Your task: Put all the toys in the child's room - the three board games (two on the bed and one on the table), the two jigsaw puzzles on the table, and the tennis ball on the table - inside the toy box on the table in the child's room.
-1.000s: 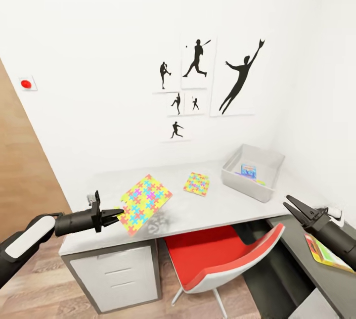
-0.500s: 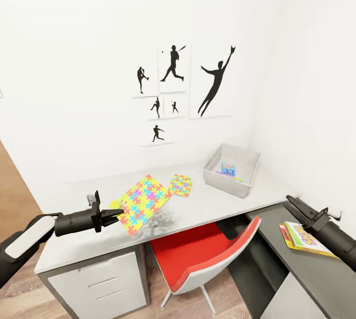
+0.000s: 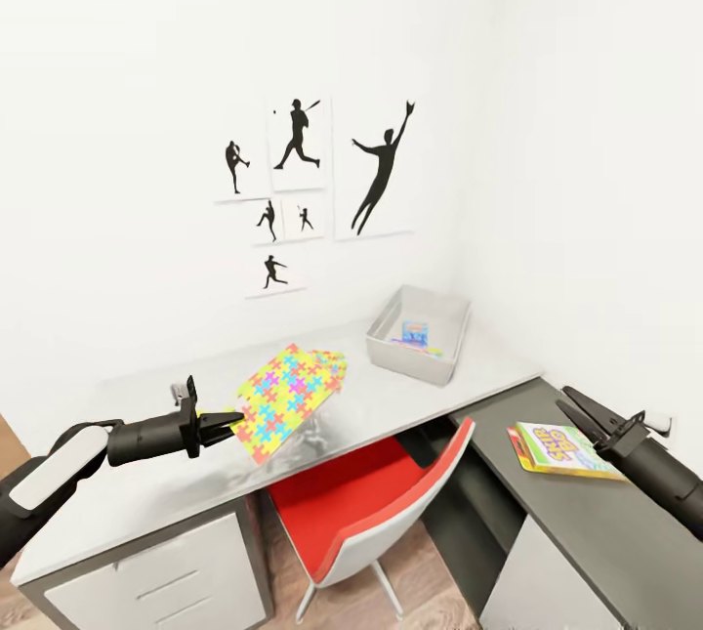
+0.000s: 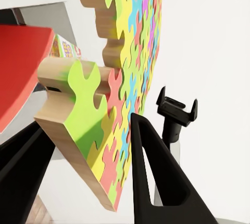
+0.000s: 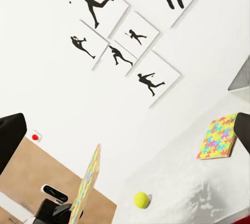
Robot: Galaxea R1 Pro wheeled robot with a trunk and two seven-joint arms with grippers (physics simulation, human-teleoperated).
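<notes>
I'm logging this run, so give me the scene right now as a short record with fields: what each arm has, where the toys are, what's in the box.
left gripper: fingers shut on a jigsaw puzzle, lifted and tilted over the table
right gripper: open, holding nothing
second puzzle: flat on the table
tennis ball: on the table
toy box: at the table's far end; blue board game inside
SKIP-BO game: on the dark lower wing
</notes>
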